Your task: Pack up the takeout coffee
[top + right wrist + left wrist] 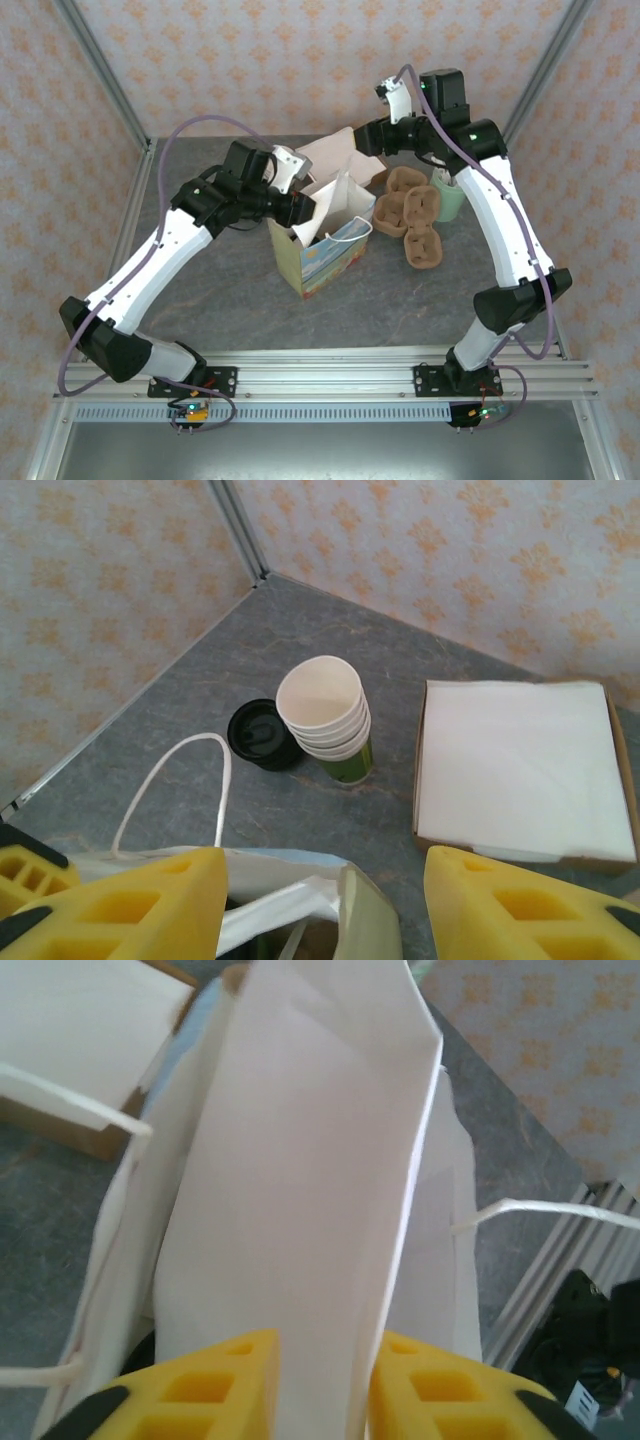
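I have the right end effector [322, 868] hanging over the back rim of the paper bag [325, 262], jaws about half open and empty. The left end effector [325, 1348] sits astride the white paper sticking up out of the bag, jaws partly apart; I can't tell whether the pads touch the paper.

The holder of straws and stirrers is the pale green cup on the table [230, 300], just right of the pulp carriers [410, 215] and tucked under the right arm. From the right end effector it lies off to the right and a little nearer the bases, so the right arm is the closer one. The bag and the carriers stand between the cup and the left end effector.

The cup looks upright, long axis vertical, but the arm partly covers its top. The bag's inside is dark and cut off in the right wrist view.
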`<state>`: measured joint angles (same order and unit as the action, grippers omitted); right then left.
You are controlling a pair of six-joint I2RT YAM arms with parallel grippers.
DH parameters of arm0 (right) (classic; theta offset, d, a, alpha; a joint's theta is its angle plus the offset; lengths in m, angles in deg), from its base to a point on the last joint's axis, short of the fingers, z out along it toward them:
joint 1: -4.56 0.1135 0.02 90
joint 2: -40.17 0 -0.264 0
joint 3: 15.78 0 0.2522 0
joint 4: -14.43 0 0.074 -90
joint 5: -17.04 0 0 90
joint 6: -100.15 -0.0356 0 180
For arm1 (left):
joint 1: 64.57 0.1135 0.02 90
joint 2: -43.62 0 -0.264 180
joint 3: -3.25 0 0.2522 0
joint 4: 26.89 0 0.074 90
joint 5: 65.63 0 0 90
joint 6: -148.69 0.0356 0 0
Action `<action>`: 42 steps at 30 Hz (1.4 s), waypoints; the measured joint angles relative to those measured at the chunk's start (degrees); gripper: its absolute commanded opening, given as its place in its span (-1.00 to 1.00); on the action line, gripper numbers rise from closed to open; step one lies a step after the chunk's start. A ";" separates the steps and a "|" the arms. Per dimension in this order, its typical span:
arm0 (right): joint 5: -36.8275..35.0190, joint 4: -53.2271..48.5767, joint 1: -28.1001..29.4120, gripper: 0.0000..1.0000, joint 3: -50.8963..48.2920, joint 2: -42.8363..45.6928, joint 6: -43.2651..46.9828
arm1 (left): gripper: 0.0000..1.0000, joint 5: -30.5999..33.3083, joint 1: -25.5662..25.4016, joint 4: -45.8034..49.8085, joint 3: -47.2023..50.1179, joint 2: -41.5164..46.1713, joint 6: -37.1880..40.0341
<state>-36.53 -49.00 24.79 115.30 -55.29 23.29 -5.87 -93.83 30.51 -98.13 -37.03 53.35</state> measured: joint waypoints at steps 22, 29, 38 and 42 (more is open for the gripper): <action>-24.87 7.28 -0.02 0.34 -29.05 19.85 -13.27 | 0.42 11.58 -0.72 -1.05 0.63 4.98 1.66; -48.17 14.12 -3.10 0.97 -51.06 36.68 -17.22 | 0.99 39.12 3.08 -16.22 21.75 25.81 -2.34; -63.82 30.38 -4.55 0.99 -76.06 37.57 -21.66 | 1.00 56.94 16.22 -30.58 47.45 30.49 -6.91; -66.16 44.76 -5.22 0.98 -86.05 37.31 -19.69 | 1.00 56.17 18.32 -43.28 56.50 26.38 -3.34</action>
<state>-102.69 -4.24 19.57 29.25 -17.98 3.60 50.30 -75.51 -12.77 -41.63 -10.64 50.01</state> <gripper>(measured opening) 0.994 0.998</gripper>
